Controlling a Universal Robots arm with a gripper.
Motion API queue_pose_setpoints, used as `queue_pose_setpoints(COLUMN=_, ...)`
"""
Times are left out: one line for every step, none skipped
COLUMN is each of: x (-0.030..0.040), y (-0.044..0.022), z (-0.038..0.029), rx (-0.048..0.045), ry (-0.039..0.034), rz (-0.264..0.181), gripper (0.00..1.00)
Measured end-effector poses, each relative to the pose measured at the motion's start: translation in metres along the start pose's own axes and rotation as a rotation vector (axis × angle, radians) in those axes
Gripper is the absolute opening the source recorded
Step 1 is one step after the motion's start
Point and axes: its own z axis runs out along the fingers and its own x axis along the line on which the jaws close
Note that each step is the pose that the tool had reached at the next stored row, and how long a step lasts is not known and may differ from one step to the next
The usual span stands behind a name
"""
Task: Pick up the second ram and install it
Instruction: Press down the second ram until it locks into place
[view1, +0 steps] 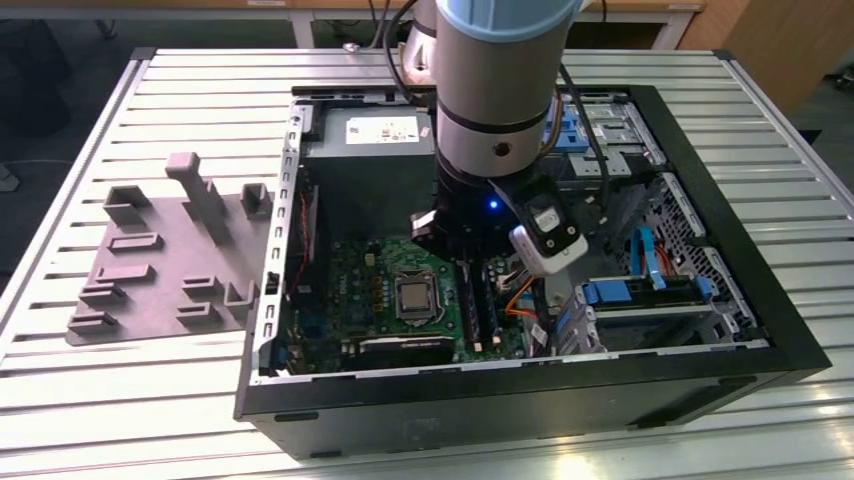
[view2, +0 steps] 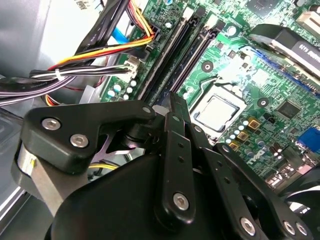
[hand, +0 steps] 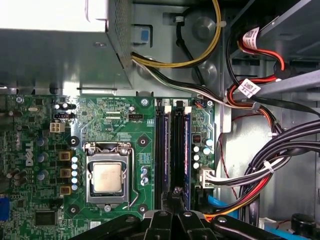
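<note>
**Arm lowered into the open computer case, jaws at the memory slots**

The first wrist view looks straight down on the green board (hand: 115, 125). The gripper (hand: 175, 191) is poised over the near end of the long black slots, its jaws drawn together to a narrow tip; whether that tip touches anything cannot be told. The second ram (hand: 179, 150) appears to stand on edge in the slot running away from the tip, parallel to a neighbouring slot.

Room is tight. The processor socket (hand: 107, 177) flanks the slots on one side, a cable bundle (hand: 280, 160) on the other, and the power-supply box (hand: 60, 50) lies beyond the far end.

The exterior view adds the case walls (view1: 534, 385) ringing the arm. A grey tray (view1: 160, 260) lies on the slatted tabletop (view1: 200, 80) to that view's left.
</note>
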Motion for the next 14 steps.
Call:
queue_pose_setpoints(x=0.0, y=-0.0003, z=0.0, rx=0.0001, ry=0.0, rz=0.0, gripper=0.11)
queue_pose_setpoints(x=0.0, y=-0.0005, z=0.0, rx=0.0003, ry=0.0001, rz=0.0, gripper=0.11)
queue_pose_setpoints(x=0.0, y=-0.0008, z=0.0, rx=0.0004, ry=0.0, rz=0.0, gripper=0.11)
queue_pose_setpoints(x=0.0, y=-0.001, z=0.0, rx=0.0004, ry=0.0, rz=0.0, gripper=0.11)
queue_pose_setpoints(x=0.0, y=-0.0013, z=0.0, rx=0.0006, ry=0.0, rz=0.0, gripper=0.11)
queue_pose_setpoints(x=0.0, y=-0.0015, z=0.0, rx=0.0007, ry=0.0, rz=0.0, gripper=0.11)
queue_pose_setpoints(x=0.0, y=-0.0018, z=0.0, rx=0.0009, ry=0.0001, rz=0.0, gripper=0.11)
queue_pose_setpoints(x=0.0, y=-0.0021, z=0.0, rx=0.001, ry=0.0001, rz=0.0, gripper=0.11)
queue_pose_setpoints(x=0.0, y=-0.0023, z=0.0, rx=0.001, ry=0.0, rz=0.0, gripper=0.11)
queue_pose_setpoints(x=0.0, y=-0.0026, z=0.0, rx=0.0011, ry=0.0, rz=0.0, gripper=0.11)
queue_pose_setpoints(x=0.0, y=-0.0029, z=0.0, rx=0.0012, ry=0.0, rz=0.0, gripper=0.11)
queue_pose_setpoints(x=0.0, y=-0.0033, z=0.0, rx=0.0014, ry=0.0, rz=0.0, gripper=0.11)
queue_pose_setpoints(x=0.0, y=-0.0036, z=0.0, rx=0.0015, ry=0.0, rz=0.0, gripper=0.11)
queue_pose_setpoints(x=0.0, y=-0.0039, z=0.0, rx=0.0015, ry=0.0, rz=0.0, gripper=0.11)
